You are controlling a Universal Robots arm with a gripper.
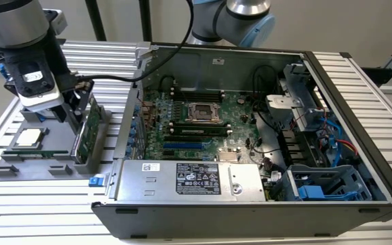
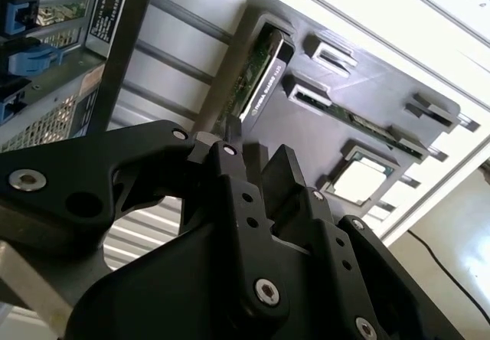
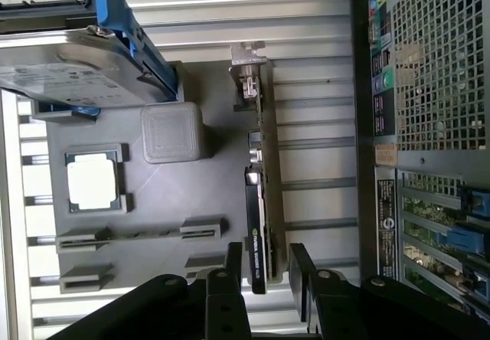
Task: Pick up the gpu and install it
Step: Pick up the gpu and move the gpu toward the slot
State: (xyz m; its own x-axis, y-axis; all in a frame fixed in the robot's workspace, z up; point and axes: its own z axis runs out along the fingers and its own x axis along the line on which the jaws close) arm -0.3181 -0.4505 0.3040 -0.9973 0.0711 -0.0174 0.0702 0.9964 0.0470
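- Green and on its edge, the gpu (image 1: 87,127) sits in its slot in the grey holder tray (image 1: 19,171). The tray lies on the table (image 1: 46,209) beside the open computer case (image 1: 250,220), toward the table's edge on the exterior view's left.
- The gripper (image 1: 70,113) is down at the card. Its jaws are narrowly apart, one on each face, and a sliver of gap shows, so I judge they are not yet clamped.
- Progress: early. The approach looks done; the pick-up and the whole installation are left. The motherboard (image 1: 203,127) has no card standing in its blue expansion slot (image 1: 182,145).
- The first wrist view shows the gripper (image 3: 264,252) straddling the gpu (image 3: 260,202), with the black cooler on one face and the silver bracket at the far end. It also shows the hard drive (image 3: 69,64) with blue rails and the processor (image 3: 92,183).
- The second wrist view shows the gripper (image 2: 256,156) along the gpu (image 2: 260,72) edge, with the memory stick (image 2: 360,122) in its own slot.
- The exterior view gives the case interior, where the card must go.
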